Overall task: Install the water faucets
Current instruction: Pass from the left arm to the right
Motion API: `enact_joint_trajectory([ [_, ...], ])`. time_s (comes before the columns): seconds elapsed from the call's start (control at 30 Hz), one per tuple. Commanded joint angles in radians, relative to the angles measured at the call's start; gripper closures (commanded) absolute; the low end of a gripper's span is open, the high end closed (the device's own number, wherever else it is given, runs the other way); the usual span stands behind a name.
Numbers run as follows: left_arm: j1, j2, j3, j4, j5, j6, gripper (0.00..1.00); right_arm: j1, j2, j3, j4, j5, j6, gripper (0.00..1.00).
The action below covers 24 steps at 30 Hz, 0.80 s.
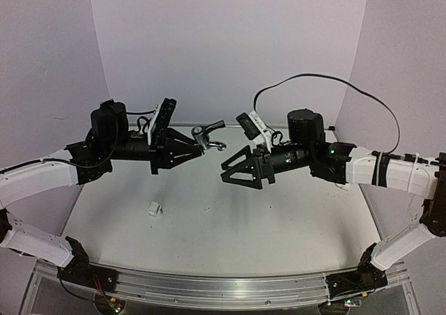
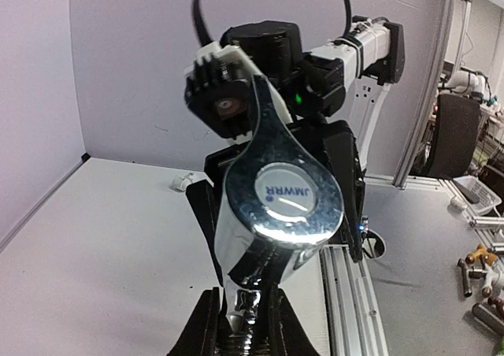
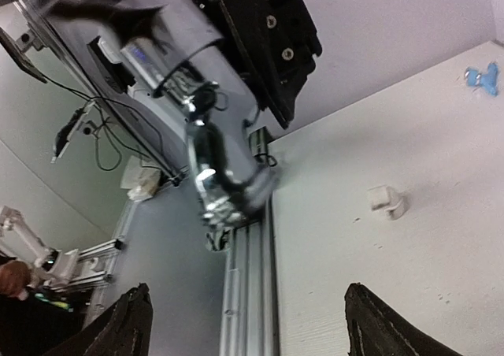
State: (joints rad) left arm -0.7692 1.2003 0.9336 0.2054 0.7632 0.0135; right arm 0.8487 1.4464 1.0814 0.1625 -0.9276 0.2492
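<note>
The left end effector (image 1: 196,146) sits left of centre in the top view, raised above the counter (image 1: 279,224) and pointing toward the middle of the frame. Its fingers are pinched on the silver faucet (image 1: 208,135), which juts out past the fingertips with its lever handle angled up and to the right. In the left wrist view, the silver faucet (image 2: 276,206) fills the centre of the frame. Its stem is clamped between the two dark fingers (image 2: 201,328) at the bottom edge, and its round cap, which carries a blue-lettered label, faces the camera.

The right end effector (image 1: 223,173) is just right of centre in the top view, also off the counter. It faces the left one across a small gap. Its fingers are spread wide and hold nothing. In the right wrist view, the two fingertips (image 3: 134,324) stand far apart at the bottom corners, and the silver faucet (image 3: 220,175), blurred, hangs ahead of them at centre left.

The blue faucet (image 3: 482,78) lies on the counter at the upper right edge of the right wrist view, well apart from both arms. A small white fitting (image 1: 154,208) rests on the counter at lower left in the top view.
</note>
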Motion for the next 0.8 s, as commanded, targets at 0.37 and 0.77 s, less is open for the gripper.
enact_joint_trajectory([
  [0.37, 0.002, 0.071, 0.073, 0.024, 0.009, -0.254, 1.00, 0.032, 0.074, 0.058, 0.299, 0.117, 0.032, 0.43],
  [0.77, 0.002, 0.109, 0.089, 0.009, 0.057, -0.264, 1.00, 0.030, 0.101, 0.085, 0.324, 0.122, 0.063, 0.56],
])
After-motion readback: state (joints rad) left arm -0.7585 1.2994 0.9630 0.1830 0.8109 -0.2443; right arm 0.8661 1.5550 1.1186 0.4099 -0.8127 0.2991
